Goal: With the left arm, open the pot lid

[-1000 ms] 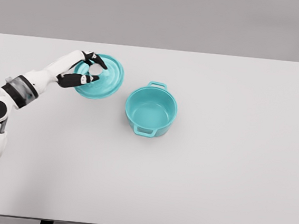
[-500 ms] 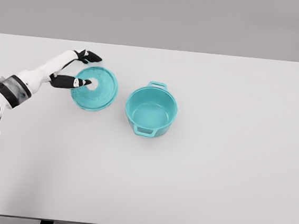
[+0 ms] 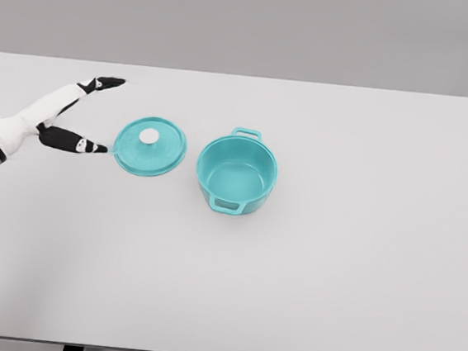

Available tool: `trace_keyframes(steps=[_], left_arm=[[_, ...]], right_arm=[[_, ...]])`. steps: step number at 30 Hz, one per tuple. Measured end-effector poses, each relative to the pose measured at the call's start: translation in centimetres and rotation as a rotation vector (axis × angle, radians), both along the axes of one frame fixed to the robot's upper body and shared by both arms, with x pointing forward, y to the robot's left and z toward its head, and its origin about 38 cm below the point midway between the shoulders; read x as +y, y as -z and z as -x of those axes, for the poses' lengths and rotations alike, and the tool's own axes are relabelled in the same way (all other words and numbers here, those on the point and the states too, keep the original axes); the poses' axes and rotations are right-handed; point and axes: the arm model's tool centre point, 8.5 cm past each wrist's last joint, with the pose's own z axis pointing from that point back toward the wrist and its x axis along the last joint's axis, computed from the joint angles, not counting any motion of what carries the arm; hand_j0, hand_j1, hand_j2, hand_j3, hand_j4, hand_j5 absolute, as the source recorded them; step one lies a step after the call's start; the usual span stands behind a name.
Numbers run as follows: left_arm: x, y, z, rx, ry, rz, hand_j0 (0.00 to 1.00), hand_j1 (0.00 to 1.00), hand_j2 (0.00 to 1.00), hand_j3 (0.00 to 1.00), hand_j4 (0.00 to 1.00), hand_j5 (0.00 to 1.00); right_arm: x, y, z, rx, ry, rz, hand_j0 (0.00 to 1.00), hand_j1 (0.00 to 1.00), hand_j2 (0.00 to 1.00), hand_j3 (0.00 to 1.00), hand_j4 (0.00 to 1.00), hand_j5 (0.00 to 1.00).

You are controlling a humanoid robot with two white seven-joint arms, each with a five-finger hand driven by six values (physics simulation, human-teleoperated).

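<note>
I see the lid (image 3: 149,146) lying flat on the table (image 3: 332,276), knob up, just beside the pot (image 3: 236,174) at its 9 o'clock. The pot stands uncovered, handles at 12 and 6. My left hand (image 3: 61,117) sits at the lid's 9 o'clock, fingers (image 3: 102,83) spread apart, gripping nothing; the thumb tip is almost at the lid's rim.

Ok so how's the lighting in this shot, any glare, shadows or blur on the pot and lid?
Head view: flat, even light, no glare; the pot and lid are sharp, with only faint soft shading on the table around them. The left hand at the frame's edge is sharp too.
</note>
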Motion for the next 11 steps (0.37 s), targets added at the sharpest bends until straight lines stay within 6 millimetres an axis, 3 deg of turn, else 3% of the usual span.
trace_keyframes(steps=[4,11], left_arm=[[1.4,-0.7,0.7,-0.032,0.009,-0.002,1.00,1.00,1.00,1.00,1.00,1.00],[1.9,-1.2,0.8,-0.049,0.010,-0.003,1.00,1.00,1.00,1.00,1.00,1.00]], right_arm=[[0.0,0.0,0.0,0.000,0.000,0.000,1.00,1.00,1.00,1.00,1.00,1.00],[0.0,0.0,0.0,0.000,0.000,0.000,1.00,1.00,1.00,1.00,1.00,1.00]])
